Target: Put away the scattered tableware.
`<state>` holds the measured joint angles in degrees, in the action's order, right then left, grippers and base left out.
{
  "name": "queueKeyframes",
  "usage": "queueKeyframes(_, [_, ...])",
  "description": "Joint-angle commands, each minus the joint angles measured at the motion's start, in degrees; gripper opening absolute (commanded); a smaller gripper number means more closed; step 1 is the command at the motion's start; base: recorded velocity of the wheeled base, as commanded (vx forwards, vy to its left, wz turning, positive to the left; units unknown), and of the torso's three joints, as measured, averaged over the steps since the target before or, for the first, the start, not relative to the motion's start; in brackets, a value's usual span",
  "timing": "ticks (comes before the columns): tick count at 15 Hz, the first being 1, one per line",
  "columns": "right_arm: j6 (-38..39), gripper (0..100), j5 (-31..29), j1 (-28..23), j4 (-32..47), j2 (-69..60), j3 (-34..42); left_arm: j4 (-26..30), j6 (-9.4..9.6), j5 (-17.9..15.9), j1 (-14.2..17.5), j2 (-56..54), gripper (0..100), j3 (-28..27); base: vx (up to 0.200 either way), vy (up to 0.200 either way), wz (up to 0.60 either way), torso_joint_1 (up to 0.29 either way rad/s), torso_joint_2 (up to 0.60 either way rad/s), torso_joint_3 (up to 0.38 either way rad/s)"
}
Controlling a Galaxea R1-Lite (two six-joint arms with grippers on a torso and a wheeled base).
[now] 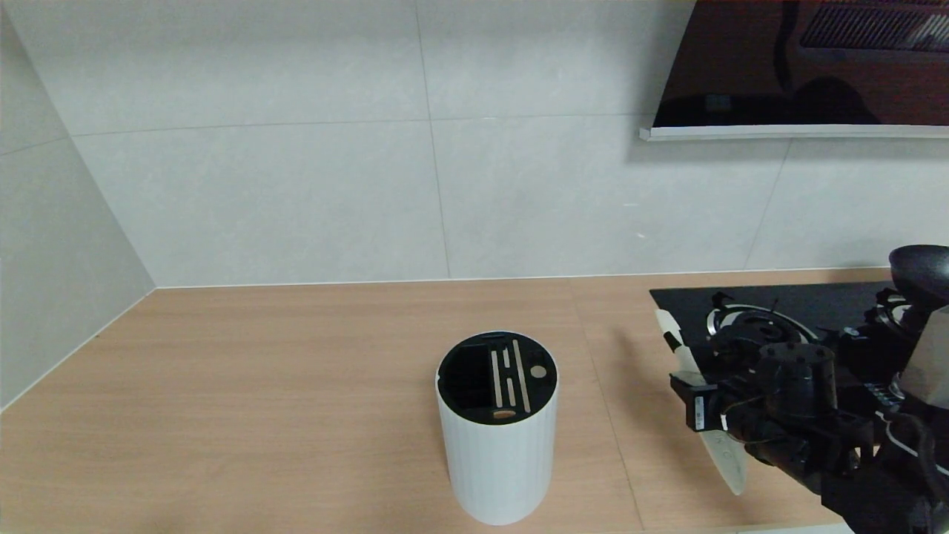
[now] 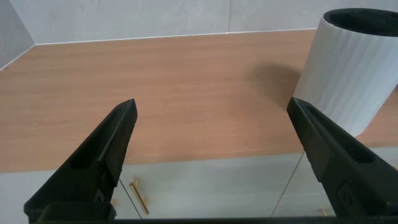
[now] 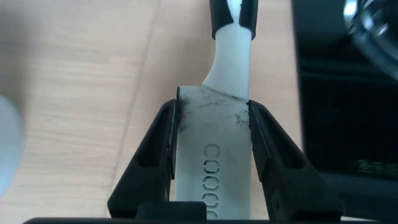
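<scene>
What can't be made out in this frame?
Head view: right gripper hides the knife middle.
Right wrist view: knife tip cut off by frame edge.
Head view: knife holder slots too dark to show contents.
Unclear anywhere: whether knife touches countertop.

The right arm (image 1: 808, 415) comes in low from the robot's right side. It is dark and bent. The right gripper (image 1: 697, 404) at its end points across toward the robot's left. Its two black fingers (image 3: 155, 155) are pressed tight on a white knife (image 3: 231, 62), one finger on each side of the blade. The fingers look straight and even.

The left gripper (image 2: 211, 112) points forward. Its two black fingers (image 2: 112, 146) stand wide apart, with a big gap between them. Both fingers are long and flat, and they lean in toward each other a little at the tips.
</scene>
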<state>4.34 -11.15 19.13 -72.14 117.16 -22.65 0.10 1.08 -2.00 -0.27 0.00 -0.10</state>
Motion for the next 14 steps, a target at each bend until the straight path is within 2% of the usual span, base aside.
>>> queueKeyframes(1, [-0.21,0,-0.10,0.12,-0.19,-3.17,0.50,-0.10,0.06,-0.11,0.00,0.00,100,0.10,0.000,0.000,0.00,0.000,0.00,0.000])
queueKeyframes(2, [-0.56,0,-0.18,0.21,-0.10,-4.58,0.41,-0.27,0.32,-0.37,0.00,0.00,100,0.10,0.000,0.000,0.00,0.000,0.00,0.000])
queueKeyframes(4, [-0.65,0,-0.10,1.00,0.95,-8.27,-0.11,-0.10,2.43,-1.34,0.00,0.09,100,-0.43,0.000,0.000,0.00,0.000,0.00,0.000])
queueKeyframes(5, [-0.65,0,-0.01,1.70,5.26,-11.78,-1.78,1.31,2.69,-3.27,-0.35,2.20,100,-4.38,0.000,0.000,0.00,0.000,0.00,0.000])
queueKeyframes(7, [-0.30,0,0.43,2.49,18.44,-17.14,-9.61,6.58,2.69,-9.34,-0.52,12.30,100,-14.76,0.000,0.000,0.00,0.000,0.00,0.000])
queueKeyframes(8, [-0.30,0,0.61,3.02,21.52,-17.85,-12.07,7.29,2.69,-10.83,-0.52,15.56,100,-17.04,0.000,0.000,0.00,0.000,0.00,0.000])
queueKeyframes(9, [-0.21,0,0.70,4.34,27.32,-18.37,-18.57,7.29,2.69,-14.88,-0.61,24.87,100,-22.49,0.000,0.000,0.00,0.000,0.00,0.000])
queueKeyframes(10, [-0.21,0,0.70,4.87,29.69,-18.20,-22.09,7.20,2.69,-16.99,-0.61,31.55,100,-26.62,0.000,0.000,0.00,0.000,0.00,0.000])
queueKeyframes(12, [-0.21,0,0.70,6.54,34.97,-17.58,-29.38,6.85,2.69,-19.01,-0.79,44.82,100,-36.03,0.000,0.000,0.00,0.000,0.00,0.000])
queueKeyframes(14, [-0.12,0,0.70,8.65,39.10,-17.76,-34.22,5.35,2.52,-19.09,-2.90,54.49,100,-43.58,0.000,0.000,0.00,0.000,0.00,0.000])
